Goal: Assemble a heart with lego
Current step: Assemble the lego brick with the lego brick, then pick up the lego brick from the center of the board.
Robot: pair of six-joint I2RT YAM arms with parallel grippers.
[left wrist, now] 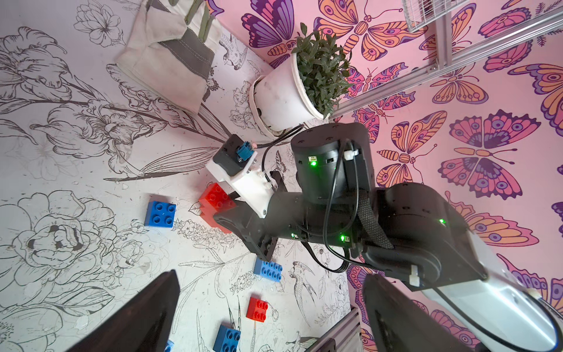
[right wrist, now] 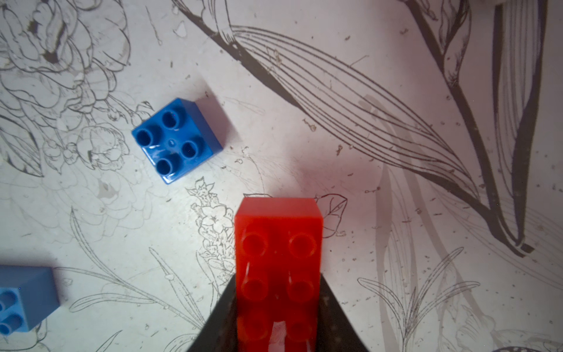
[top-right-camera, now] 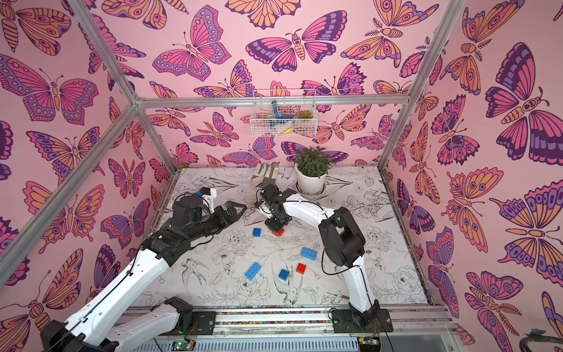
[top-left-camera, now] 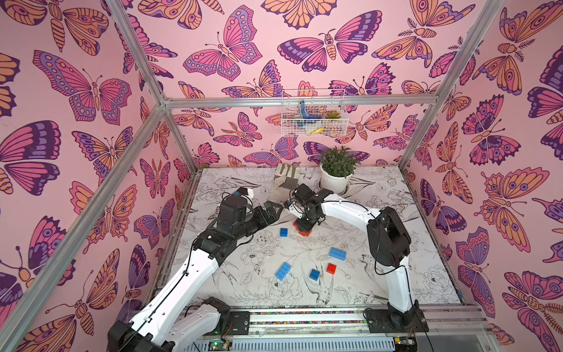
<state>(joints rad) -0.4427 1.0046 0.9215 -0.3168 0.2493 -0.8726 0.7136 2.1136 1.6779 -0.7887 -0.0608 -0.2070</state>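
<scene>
Right pincer (right wrist: 278, 304) clamps a red brick (right wrist: 278, 243), clear in its wrist view, perhaps stacked; left pincer (top-left-camera: 274, 209) gapes.

Pink butterfly walls (top-left-camera: 243, 45), aluminium frame (top-left-camera: 298, 101), floral-print tabletop (top-left-camera: 304, 292), bright even light.

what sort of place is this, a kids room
Most likely a staged robot test booth, not a real room: butterfly wallpaper on panels in an aluminium frame, a left arm and right arm on a base rail, and a flower-print table.
</scene>
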